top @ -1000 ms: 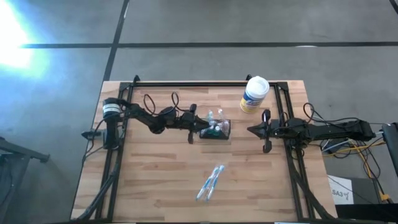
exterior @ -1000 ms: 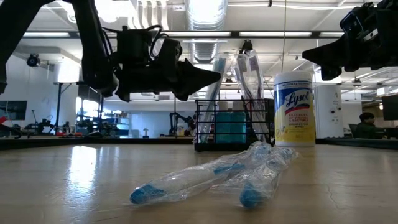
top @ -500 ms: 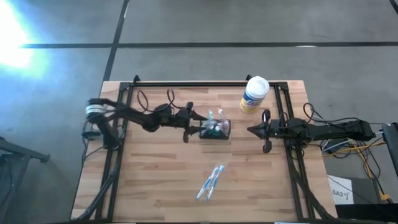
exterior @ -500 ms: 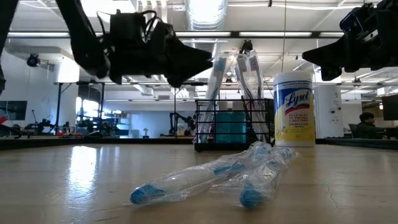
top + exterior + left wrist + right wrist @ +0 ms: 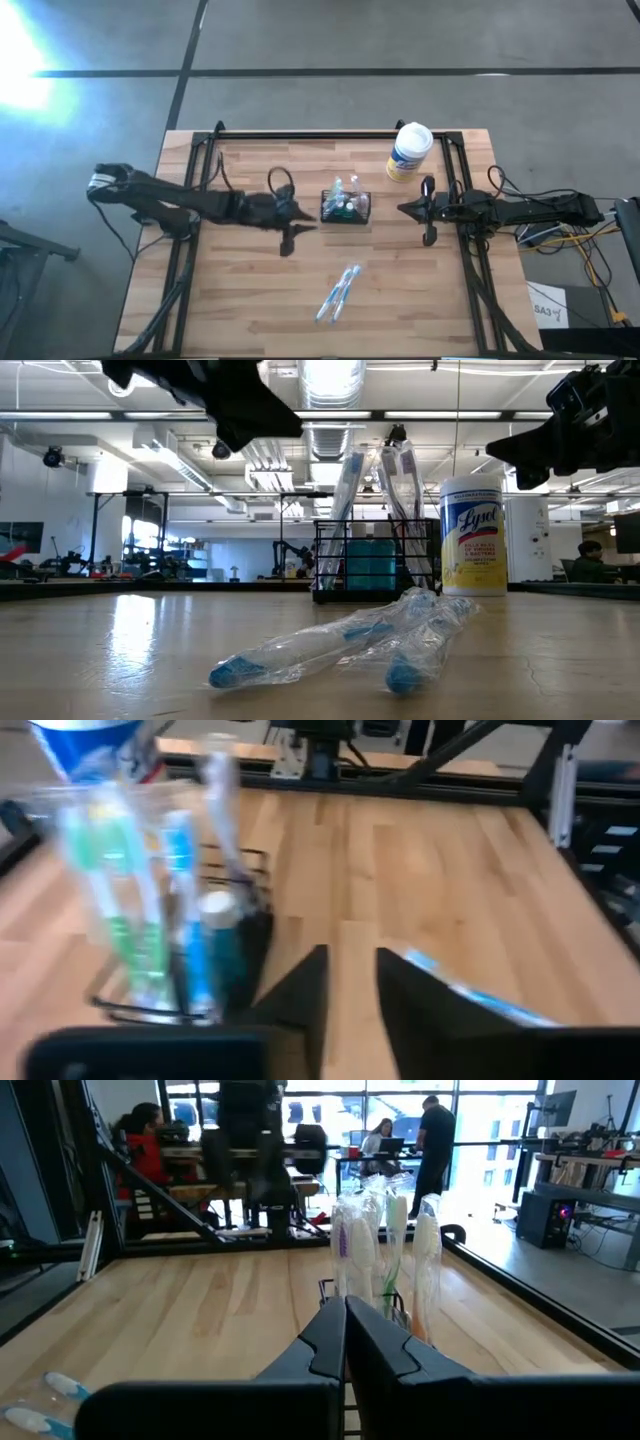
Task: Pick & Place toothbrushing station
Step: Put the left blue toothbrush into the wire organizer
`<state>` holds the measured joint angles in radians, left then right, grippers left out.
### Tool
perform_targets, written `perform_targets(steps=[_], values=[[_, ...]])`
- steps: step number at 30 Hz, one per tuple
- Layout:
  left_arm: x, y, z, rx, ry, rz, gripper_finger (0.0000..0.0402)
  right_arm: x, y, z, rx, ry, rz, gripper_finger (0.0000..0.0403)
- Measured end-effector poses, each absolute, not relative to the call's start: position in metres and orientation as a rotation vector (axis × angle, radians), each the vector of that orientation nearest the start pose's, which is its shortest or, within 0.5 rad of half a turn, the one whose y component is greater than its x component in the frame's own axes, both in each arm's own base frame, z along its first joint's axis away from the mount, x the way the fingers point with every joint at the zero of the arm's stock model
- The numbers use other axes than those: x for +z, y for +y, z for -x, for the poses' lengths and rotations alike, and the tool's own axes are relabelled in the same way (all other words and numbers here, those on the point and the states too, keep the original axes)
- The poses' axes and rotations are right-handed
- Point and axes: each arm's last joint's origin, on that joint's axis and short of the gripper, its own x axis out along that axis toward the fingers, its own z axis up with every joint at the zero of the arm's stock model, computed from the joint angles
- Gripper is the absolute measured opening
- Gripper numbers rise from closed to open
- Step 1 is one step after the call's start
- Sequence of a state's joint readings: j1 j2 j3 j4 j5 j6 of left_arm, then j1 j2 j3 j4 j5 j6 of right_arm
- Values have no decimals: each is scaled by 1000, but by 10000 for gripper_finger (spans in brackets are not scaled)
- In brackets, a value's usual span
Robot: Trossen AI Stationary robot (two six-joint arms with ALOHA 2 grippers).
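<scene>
The bench (image 5: pixel 250 290) carries the toothbrushing station (image 5: pixel 345 206) at its middle, standing upright and untouched. The left end effector (image 5: pixel 292 228) has drawn back from the station's side and sits apart from it, fingers slightly parted, empty, suggesting a release or repositioning. The right end effector (image 5: pixel 412 210) waits clenched near the canister (image 5: pixel 408 152). Wrapped toothbrushes (image 5: pixel 338 293) lie nearer the front.

Bright overhead strip lights glare in the low view. Near the left pincer (image 5: pixel 350 990), the toothbrushes (image 5: pixel 130 900) smear with motion blur. White glare washes the floor (image 5: pixel 30 60).
</scene>
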<state>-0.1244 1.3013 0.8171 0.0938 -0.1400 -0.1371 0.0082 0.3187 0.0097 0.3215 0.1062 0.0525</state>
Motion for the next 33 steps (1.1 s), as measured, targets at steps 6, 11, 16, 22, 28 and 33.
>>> perform_targets(steps=[6, 11, 16, 22, 28, 33], values=[[263, -69, -297, 73, 407, 235, 9, 171, -2, -117, -97, -30, -94, 8], [250, -88, -317, 79, 530, 315, 10, 173, -2, -117, -95, -50, -108, 8], [237, -108, -344, 97, 664, 290, 27, 174, -2, -117, -95, -53, -108, 8], [227, -126, -384, 114, 880, 287, 93, 174, -2, -117, -95, -53, -108, 8], [218, -140, -422, 140, 1004, 247, 160, 174, -2, -117, -94, -53, -112, 8], [202, -149, -441, 88, 1074, 287, 200, 173, -2, -117, -94, -53, -119, 8]])
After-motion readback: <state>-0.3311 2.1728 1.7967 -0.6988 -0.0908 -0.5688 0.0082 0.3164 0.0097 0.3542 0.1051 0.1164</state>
